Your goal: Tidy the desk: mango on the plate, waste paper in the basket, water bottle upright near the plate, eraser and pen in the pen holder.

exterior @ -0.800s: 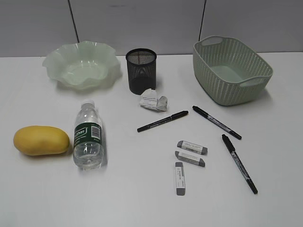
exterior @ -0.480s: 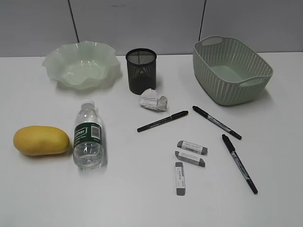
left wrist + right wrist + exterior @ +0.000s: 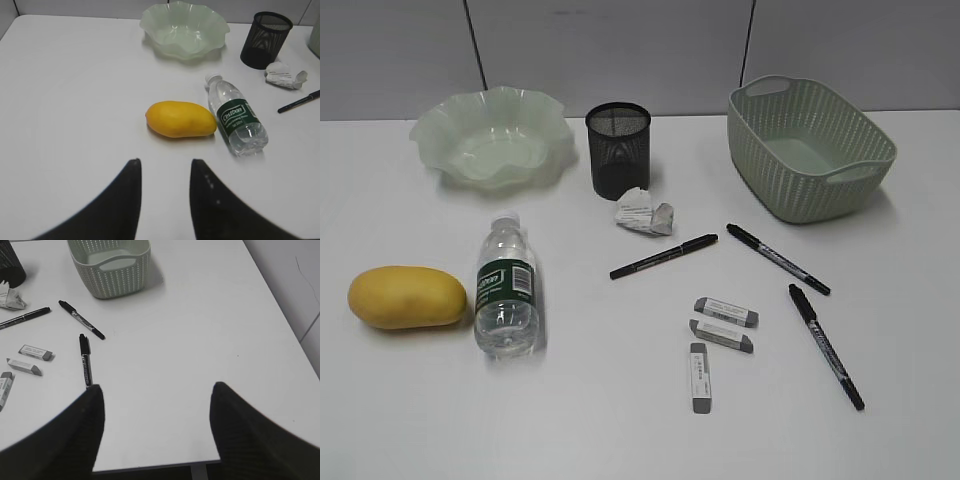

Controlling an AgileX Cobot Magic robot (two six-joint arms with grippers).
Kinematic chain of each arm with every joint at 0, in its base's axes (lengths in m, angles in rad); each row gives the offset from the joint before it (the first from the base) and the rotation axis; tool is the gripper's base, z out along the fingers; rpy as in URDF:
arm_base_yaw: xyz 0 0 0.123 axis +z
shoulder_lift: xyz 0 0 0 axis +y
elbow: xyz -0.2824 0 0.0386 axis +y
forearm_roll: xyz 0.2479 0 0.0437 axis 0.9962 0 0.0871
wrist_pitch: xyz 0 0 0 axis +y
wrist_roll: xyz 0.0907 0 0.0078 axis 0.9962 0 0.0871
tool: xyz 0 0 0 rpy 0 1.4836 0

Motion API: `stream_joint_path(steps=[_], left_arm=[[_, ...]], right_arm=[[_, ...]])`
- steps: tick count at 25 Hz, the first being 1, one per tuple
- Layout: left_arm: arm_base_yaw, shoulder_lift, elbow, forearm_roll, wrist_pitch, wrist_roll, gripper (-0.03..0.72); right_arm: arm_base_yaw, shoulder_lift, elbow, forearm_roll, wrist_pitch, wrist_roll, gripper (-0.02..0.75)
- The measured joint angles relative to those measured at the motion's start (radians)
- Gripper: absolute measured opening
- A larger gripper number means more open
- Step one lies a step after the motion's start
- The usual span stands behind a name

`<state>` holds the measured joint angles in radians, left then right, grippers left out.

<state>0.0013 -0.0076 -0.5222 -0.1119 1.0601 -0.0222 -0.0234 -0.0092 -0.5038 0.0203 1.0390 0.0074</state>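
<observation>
Mango (image 3: 180, 119) lies on its side on the desk (image 3: 75, 90), ahead of my left gripper (image 3: 165, 172) and just a little to its right, well apart from my fingertips. My left jaws stand parted with a moderate gap and hold nothing. Touching or almost touching the mango's right end is the water bottle (image 3: 237, 123), lying flat with its white cap pointing away from me. Farther ahead of the left gripper sits the plate (image 3: 184, 29), with the pen holder (image 3: 265, 39) standing upright to its right, and the waste paper (image 3: 285, 76) just in front of the holder.

My right gripper (image 3: 157, 407) hangs over bare desk near the front edge, jaws spread wide and empty. The nearest pen (image 3: 85, 360) lies ahead and to the left, its near end close beside my left fingertip (image 3: 92, 410). A second pen (image 3: 81, 319) lies beyond it, and a third pen (image 3: 24, 317) farther left, just in front of the waste paper. Three erasers (image 3: 22, 366) lie in a loose cluster well to the left of this gripper. The basket (image 3: 110, 265) stands far ahead and slightly left, empty inside.

From the exterior view neither of my grippers shows.
</observation>
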Motion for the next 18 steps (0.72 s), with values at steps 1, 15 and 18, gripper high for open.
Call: stream_joint_path(steps=[1,15,18], left_arm=[[0.000,0.000,0.000,0.000,0.000,0.000,0.254],[0.000,0.000,0.000,0.000,0.000,0.000,0.268],[0.000,0.000,0.000,0.000,0.000,0.000,0.365]], right_arm=[[0.000,0.000,0.000,0.000,0.000,0.000,0.507],[0.000,0.000,0.000,0.000,0.000,0.000,0.489],[0.000,0.000,0.000,0.000,0.000,0.000,0.489]])
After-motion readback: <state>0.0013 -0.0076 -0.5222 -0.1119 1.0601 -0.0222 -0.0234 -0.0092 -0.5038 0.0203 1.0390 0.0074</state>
